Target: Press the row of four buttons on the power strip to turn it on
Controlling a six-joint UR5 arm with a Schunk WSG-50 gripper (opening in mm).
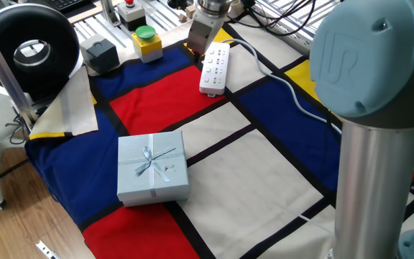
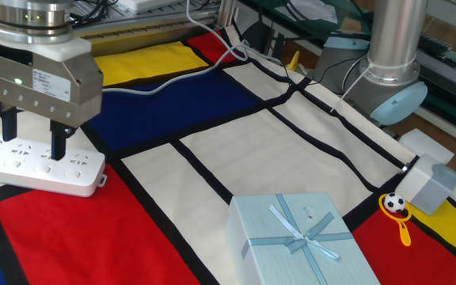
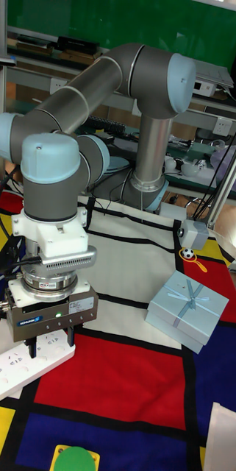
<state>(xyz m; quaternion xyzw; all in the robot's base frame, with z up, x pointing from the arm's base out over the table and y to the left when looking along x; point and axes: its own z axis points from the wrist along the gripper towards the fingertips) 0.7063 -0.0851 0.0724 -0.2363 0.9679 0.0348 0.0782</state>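
Note:
The white power strip (image 1: 215,68) lies on the chequered cloth at the far side of the table, its white cable (image 1: 293,93) running off to the right. My gripper (image 2: 32,146) hangs low over the strip (image 2: 42,166). It is open, with a clear gap between its two dark fingers (image 2: 56,141) and nothing held. The fingertips point down at the strip's top; whether they touch it I cannot tell. In the tall fixed view the gripper (image 3: 51,344) stands above the strip (image 3: 15,368). The four buttons show in a row beside the sockets.
A pale blue gift box (image 1: 152,167) sits near the table's front. A yellow box with a green round button (image 1: 146,41) and a black box (image 1: 99,54) stand left of the strip. A grey block (image 2: 430,184) and a small football toy (image 2: 397,204) lie beside the arm's base.

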